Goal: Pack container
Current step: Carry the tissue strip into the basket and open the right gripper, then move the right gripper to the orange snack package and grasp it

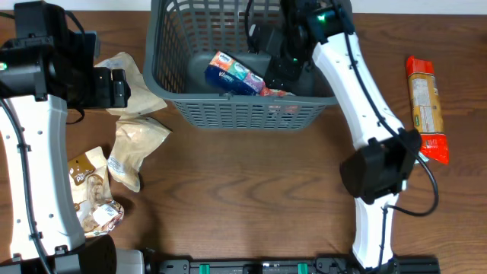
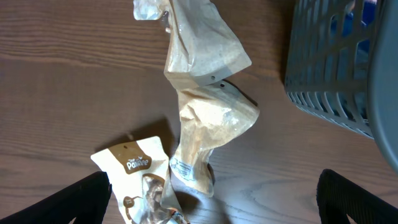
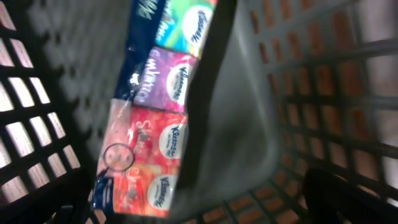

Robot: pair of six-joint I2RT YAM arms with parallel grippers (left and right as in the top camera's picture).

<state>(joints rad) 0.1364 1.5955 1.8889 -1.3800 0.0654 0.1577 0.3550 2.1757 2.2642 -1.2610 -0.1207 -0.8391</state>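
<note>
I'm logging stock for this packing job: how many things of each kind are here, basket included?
Plain tan pouches: 2
Printed brown-and-white pouch: 1
Orange packet: 1
Tissue multipack, in the container: 1
Container: 1
Light-blue packet, mostly hidden under the right arm: 1
Total: 7
A grey shape beside the tissues is unclear and is not counted.

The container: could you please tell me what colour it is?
The container is dark grey, shown best in the overhead view.

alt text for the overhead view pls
The right arm reaches into the grey container at the top centre of the table, where a Kleenex tissue pack lies. The left arm hovers over tan pouches on the left; an orange packet lies far right.
</note>
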